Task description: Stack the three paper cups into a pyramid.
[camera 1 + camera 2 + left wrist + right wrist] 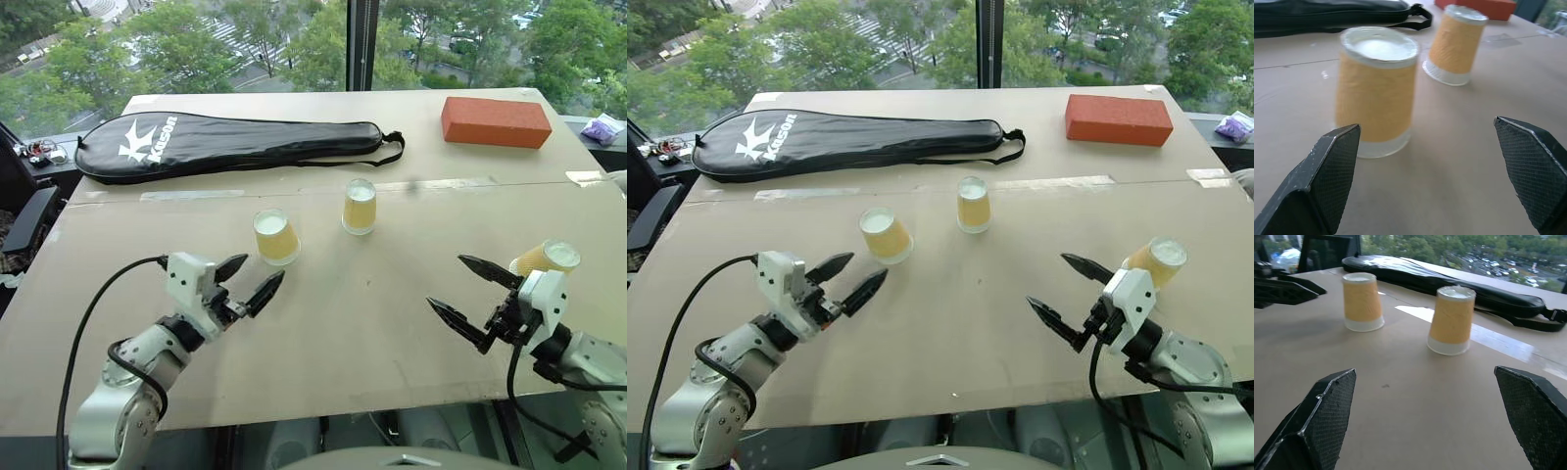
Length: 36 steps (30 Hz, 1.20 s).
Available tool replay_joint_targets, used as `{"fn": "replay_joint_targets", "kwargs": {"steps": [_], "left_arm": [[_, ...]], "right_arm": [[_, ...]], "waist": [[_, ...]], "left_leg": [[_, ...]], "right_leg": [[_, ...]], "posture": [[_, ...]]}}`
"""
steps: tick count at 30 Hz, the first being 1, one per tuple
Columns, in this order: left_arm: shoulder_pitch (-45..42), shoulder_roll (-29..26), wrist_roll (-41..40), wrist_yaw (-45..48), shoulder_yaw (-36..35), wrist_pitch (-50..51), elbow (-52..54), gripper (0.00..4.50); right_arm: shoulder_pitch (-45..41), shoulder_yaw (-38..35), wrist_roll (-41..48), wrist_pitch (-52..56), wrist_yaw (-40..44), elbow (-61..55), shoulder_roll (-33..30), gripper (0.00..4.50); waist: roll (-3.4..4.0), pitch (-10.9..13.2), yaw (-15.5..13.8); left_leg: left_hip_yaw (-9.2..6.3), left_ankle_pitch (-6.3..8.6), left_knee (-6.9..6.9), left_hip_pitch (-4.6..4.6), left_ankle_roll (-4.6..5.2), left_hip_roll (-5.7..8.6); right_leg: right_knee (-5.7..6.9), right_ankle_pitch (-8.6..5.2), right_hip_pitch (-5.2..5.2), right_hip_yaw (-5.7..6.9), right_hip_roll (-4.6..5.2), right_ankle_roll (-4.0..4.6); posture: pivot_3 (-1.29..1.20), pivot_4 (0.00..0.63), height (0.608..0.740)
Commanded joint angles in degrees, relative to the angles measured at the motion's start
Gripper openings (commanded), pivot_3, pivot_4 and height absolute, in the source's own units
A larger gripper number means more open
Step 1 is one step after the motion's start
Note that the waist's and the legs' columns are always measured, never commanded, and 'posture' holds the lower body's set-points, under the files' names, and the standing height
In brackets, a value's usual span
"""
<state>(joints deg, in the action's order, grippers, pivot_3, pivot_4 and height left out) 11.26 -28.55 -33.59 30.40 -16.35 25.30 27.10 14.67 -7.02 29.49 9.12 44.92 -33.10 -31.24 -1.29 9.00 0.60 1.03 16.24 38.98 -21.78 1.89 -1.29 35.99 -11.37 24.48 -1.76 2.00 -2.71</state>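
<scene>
The three small tapered yellow-tan paper cups stand upturned on the brown tabletop: one [276, 236] just beyond the left gripper [252, 279], one [359, 207] farther off, one [545, 258] behind the right gripper [473, 291]. Both grippers' fingers gape, empty. Light, crushable; pinch mid-wall gently.

The left arm rises from the lower left of the head view, its forearm angled up and toward the centre, a black cable looping over it. Its left pincer [251, 278] has the two black fingers spread apart and holds nothing. The right arm enters from the lower right, wrist turned inward toward the centre. The right pincer [474, 300] likewise stands wide, both tips free in the air, empty.
</scene>
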Motion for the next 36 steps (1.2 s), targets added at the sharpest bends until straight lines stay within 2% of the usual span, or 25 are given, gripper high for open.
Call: {"fn": "replay_joint_targets", "kwargs": {"steps": [1,11,16,19,22,25,31,36], "left_arm": [[-2.66,-1.33,0.66,-1.85,-1.93,1.09,-0.96,4.48],[-10.91,-3.83,1.38,-0.05,0.64,3.48,-3.54,4.48],[-18.86,-4.86,5.00,2.87,7.11,3.52,-10.19,4.48],[-22.71,-4.88,9.29,4.46,10.60,0.18,-15.99,4.48],[-24.65,-4.79,10.22,7.76,12.35,-1.65,-19.50,3.64],[-25.16,-5.12,10.51,10.09,12.30,-3.51,-20.42,2.50],[-24.04,-5.37,5.16,17.99,13.88,-0.40,-14.22,2.47],[-24.46,-4.40,7.74,19.09,18.23,-1.56,-12.51,2.47]], "right_arm": [[-1.62,1.09,1.83,0.58,1.31,-2.57,-0.64,4.50],[-4.22,3.95,1.02,2.27,-0.95,-3.68,-0.12,4.50],[-3.90,4.37,0.48,1.74,-0.88,-3.15,-0.08,4.50],[-3.26,4.03,0.09,1.18,-1.02,-2.87,0.08,4.50],[-1.81,3.56,-0.59,0.33,-1.39,-3.11,0.16,4.50],[0.09,2.74,-0.99,-0.16,-2.54,-4.04,0.45,4.50],[1.80,3.83,-2.72,-0.86,-4.22,-4.88,1.31,4.50],[1.40,4.44,-3.72,-0.68,-5.13,-5.03,1.74,4.50]], "waist": [[0.00,0.00,-0.03],[-0.03,-0.01,-0.24],[-0.05,-0.02,-0.54],[-0.05,-0.02,-0.45],[-0.05,-0.02,-0.43],[-0.05,-0.02,-0.44],[-0.05,-0.02,-0.41],[-0.05,-0.02,-0.54]], "left_leg": [[0.00,0.00,0.00,0.00,0.00,0.02],[0.03,0.00,0.00,-0.04,0.00,0.03],[0.10,0.00,0.03,-0.01,0.00,0.14],[0.09,0.00,0.04,-0.01,-0.01,0.14],[0.08,0.00,0.03,-0.04,0.00,0.14],[0.07,0.00,0.03,-0.05,0.00,0.12],[0.07,0.00,0.04,-0.04,0.00,0.02],[0.07,0.00,0.04,-0.03,-0.01,0.05]], "right_leg": [[0.00,0.00,0.00,0.02,-0.01,0.00],[0.00,0.10,0.00,0.06,0.00,0.17],[0.00,0.06,-0.10,0.17,-0.01,0.10],[-0.02,0.12,-0.10,0.15,-0.01,0.21],[-0.02,0.13,-0.10,0.22,-0.03,0.23],[-0.02,0.14,-0.10,0.24,-0.03,0.23],[-0.01,0.07,-0.10,0.21,-0.01,0.12],[-0.01,0.07,-0.11,0.19,0.00,0.12]], "posture": [[0.00,0.150,0.740],[0.00,0.150,0.740],[0.00,0.150,0.740],[0.00,0.150,0.740],[0.00,0.150,0.740],[0.00,0.150,0.740],[0.00,0.150,0.740],[0.00,0.150,0.740]]}}
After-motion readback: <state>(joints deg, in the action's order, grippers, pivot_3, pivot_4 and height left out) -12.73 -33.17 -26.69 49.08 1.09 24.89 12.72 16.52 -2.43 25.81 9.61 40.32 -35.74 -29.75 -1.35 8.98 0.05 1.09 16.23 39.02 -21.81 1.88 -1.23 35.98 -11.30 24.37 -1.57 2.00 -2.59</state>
